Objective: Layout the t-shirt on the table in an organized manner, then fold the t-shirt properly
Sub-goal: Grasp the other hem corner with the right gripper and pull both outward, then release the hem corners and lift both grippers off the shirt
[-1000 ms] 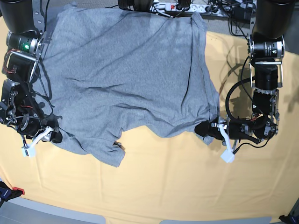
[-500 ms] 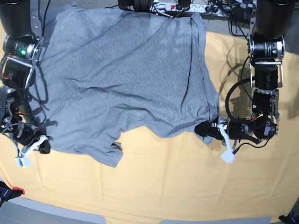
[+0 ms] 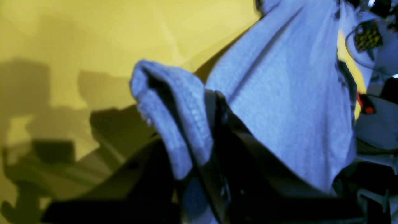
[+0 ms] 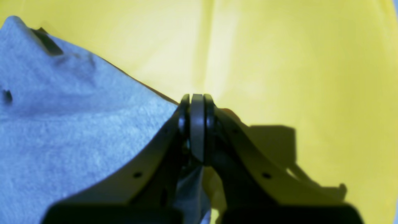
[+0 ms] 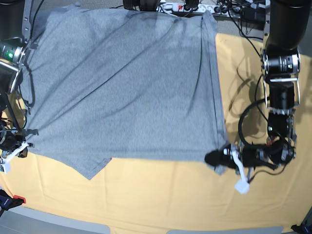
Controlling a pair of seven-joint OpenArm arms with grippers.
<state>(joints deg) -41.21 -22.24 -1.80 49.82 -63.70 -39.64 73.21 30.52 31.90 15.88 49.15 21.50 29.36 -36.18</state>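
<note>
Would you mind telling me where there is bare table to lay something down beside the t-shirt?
The widest free patch is the table strip between the t-shirt hem and the near edge. A narrower strip runs along the shirt's side by the left pincer. The shirt's near corners are crowded: each pincer, right too, grips one.

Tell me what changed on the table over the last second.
The right tool closed on the t-shirt edge and pulled it out toward the table side; the left tool, gripping the opposite corner, drew it toward the near edge. The sagging near hem is now pulled taut. The shirt's far edge stayed put.
</note>
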